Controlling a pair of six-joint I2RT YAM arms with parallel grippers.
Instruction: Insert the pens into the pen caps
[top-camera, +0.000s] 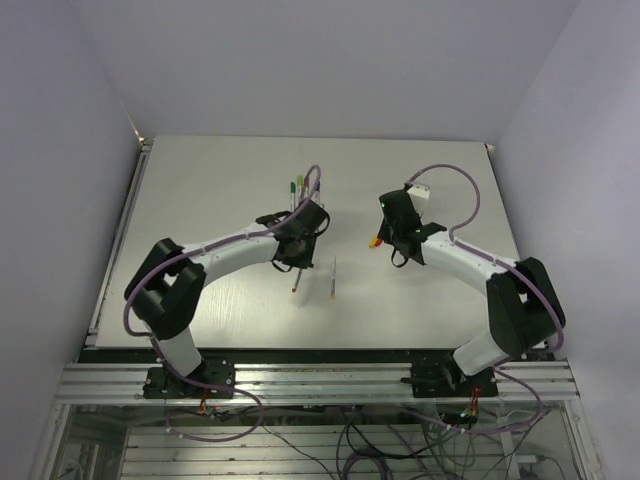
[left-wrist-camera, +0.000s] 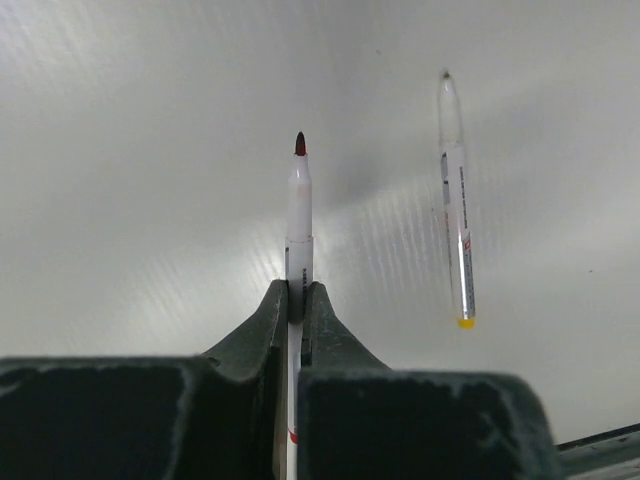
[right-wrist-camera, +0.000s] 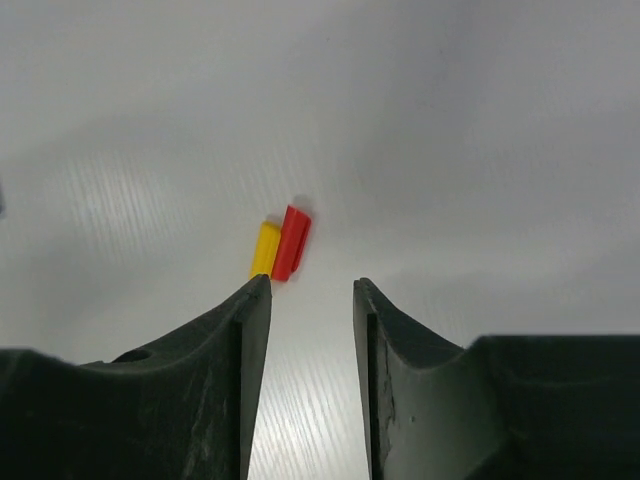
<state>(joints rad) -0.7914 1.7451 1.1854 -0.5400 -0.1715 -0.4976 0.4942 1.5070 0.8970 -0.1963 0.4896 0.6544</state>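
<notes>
Looking from the arm bases outward across the pale table (top-camera: 220, 200), the nearest task items are two thin white pens. One pen (left-wrist-camera: 299, 210) is clamped in the left end effector (left-wrist-camera: 298, 290), whose fingers are closed tight on the barrel; its dark red tip is bare and juts forward, hanging above the table. Just beside it a loose pen (left-wrist-camera: 455, 200) lies flat on the table, uncapped, with a yellow band at its end, apart from the held pen.

Further out and to the right, the right end effector (right-wrist-camera: 311, 282) hovers over the table with its fingers spread and nothing between them. Just ahead of it lie a yellow cap (right-wrist-camera: 265, 248) and a red cap (right-wrist-camera: 291, 242), touching side by side, in front of one fingertip rather than centred in the gap.

Farthest back, partly behind the left wrist, sits a cluster of pens (top-camera: 298, 188) with green and purple ends, probably already capped.

The step in hand looks to be picking up the red cap for the red-tipped pen. To do it well, the right end effector should shift sideways until only the red cap sits between its fingers, then descend without nudging the yellow one. Which end of the cap is open cannot be told from here
</notes>
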